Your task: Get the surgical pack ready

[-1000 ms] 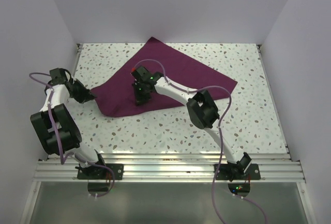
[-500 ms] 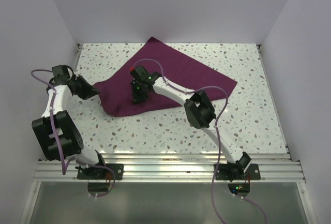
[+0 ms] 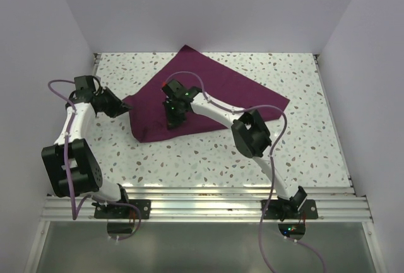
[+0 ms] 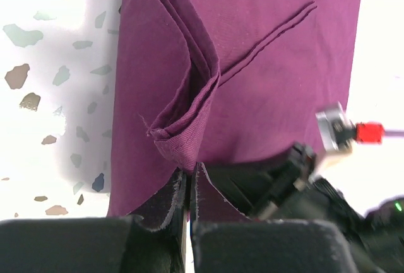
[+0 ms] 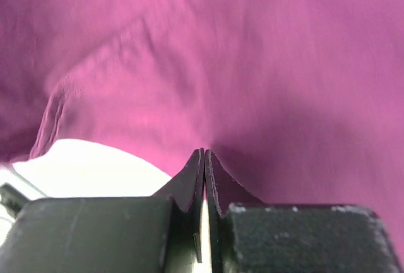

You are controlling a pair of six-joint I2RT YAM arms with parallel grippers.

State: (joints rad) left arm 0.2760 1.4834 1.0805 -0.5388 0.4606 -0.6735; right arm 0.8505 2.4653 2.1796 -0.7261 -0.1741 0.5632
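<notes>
Nearest me, the ribbed aluminium rail (image 3: 202, 198) carries both arm bases, and the white speckled terrazzo tabletop (image 3: 208, 156) lies bare between it and the work.

My left gripper (image 3: 120, 106) is at the left corner of the large plum-purple cloth (image 3: 221, 90). Its fingers are pressed together on that corner, which is doubled over itself. My right gripper (image 3: 172, 120) stands on the cloth's near middle, and its white forearm crosses the sheet's right half. The far corner of the cloth reaches the pale lilac back wall (image 3: 208, 8).

The left wrist camera shows what the overhead one cannot. The left gripper (image 4: 189, 173) has its tips closed on a raised, pleated fold of the cloth (image 4: 265, 46), with a stitched hem running across it. The tabletop (image 4: 50, 65) shows to one side, and the right arm's black wrist (image 4: 297, 178) crowds in just beside the fold.

In the right wrist view the right gripper (image 5: 204, 154) is closed tight, tips against the cloth (image 5: 252, 65). I cannot tell whether fabric is caught between them.
</notes>
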